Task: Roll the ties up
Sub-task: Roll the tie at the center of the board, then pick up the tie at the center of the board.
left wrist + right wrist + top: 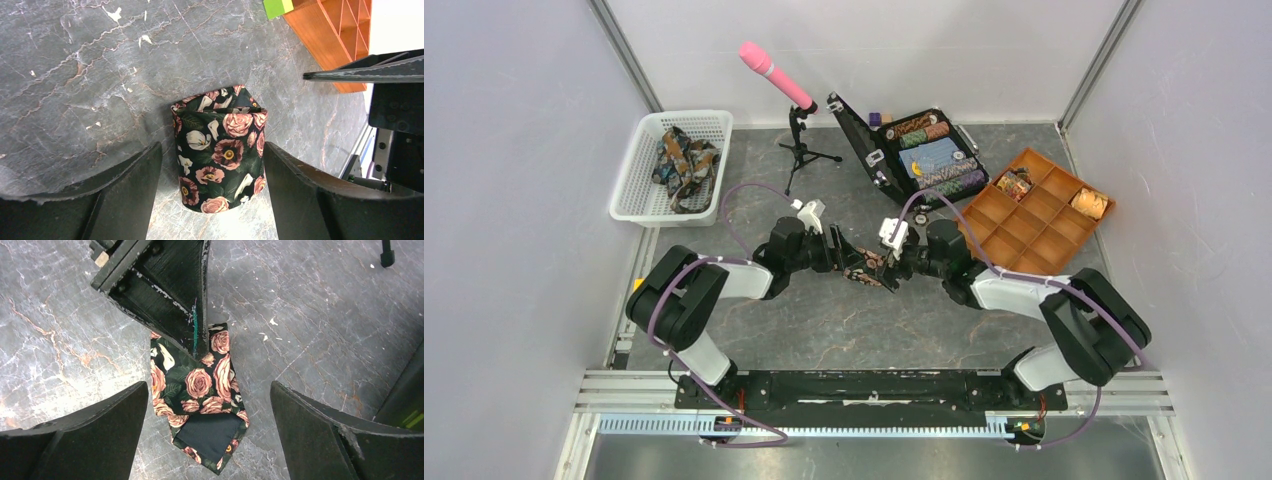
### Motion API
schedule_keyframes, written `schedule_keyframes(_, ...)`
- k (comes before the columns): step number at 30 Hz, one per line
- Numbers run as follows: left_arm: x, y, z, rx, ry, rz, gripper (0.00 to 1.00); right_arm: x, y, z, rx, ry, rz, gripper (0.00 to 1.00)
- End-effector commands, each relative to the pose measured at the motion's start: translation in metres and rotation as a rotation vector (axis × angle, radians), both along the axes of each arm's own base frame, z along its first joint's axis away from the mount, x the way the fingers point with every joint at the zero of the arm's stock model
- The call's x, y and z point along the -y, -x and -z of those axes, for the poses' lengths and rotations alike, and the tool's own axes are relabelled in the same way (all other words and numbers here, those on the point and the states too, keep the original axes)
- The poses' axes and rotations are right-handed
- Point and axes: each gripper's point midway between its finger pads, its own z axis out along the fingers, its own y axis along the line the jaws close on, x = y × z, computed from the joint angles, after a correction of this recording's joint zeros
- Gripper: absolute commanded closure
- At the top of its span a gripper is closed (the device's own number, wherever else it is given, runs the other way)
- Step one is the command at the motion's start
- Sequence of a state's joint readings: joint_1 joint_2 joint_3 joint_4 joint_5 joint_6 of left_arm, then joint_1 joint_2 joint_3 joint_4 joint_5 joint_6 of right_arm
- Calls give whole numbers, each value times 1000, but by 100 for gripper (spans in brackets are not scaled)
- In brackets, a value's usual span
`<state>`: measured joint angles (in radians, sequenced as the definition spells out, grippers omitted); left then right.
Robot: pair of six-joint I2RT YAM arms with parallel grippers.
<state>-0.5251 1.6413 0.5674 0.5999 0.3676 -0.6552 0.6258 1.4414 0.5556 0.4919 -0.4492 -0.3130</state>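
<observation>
A dark tie printed with pink roses [865, 264] lies mid-table, partly rolled, between both grippers. In the left wrist view its coil [220, 150] stands between the fingers of my open left gripper [212, 147]. The right finger [300, 185] is at the coil's side and the left finger [125, 190] is a little apart from it. In the right wrist view the tie's pointed end with dark lining [202, 395] lies between the wide-open fingers of my right gripper [209, 387], neither touching it. A left gripper finger [170, 295] rests at the tie's far side.
A white basket [639, 195] at the back left holds several loose ties [684, 162]. An orange compartment tray [1034, 228] at the right holds a dark coil [1014, 183] and a tan-gold coil [1089, 203]. An open black case of poker chips [929, 155] and a pink microphone on a tripod [776, 75] stand at the back.
</observation>
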Motion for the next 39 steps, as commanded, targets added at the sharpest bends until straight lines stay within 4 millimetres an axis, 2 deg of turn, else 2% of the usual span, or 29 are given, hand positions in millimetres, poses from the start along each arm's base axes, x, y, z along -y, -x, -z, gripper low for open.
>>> schedule_keyframes(1,7,-11,-24,39,57,-18,20,-15,-12,-17,111,-23,-63,2)
schedule_keyframes(7,8,-10,-22,31,62,-14,20,-20,-12,-5,103,-22,-73,2)
schedule_keyframes(17,11,-8,-13,7,63,5,26,-30,-15,-5,115,-19,-70,2)
schedule_keyframes(25,11,-6,-11,5,61,7,27,-40,-11,7,104,14,-85,2)
schedule_keyframes(39,11,-6,-9,-4,61,11,28,-37,-24,23,151,103,-37,2)
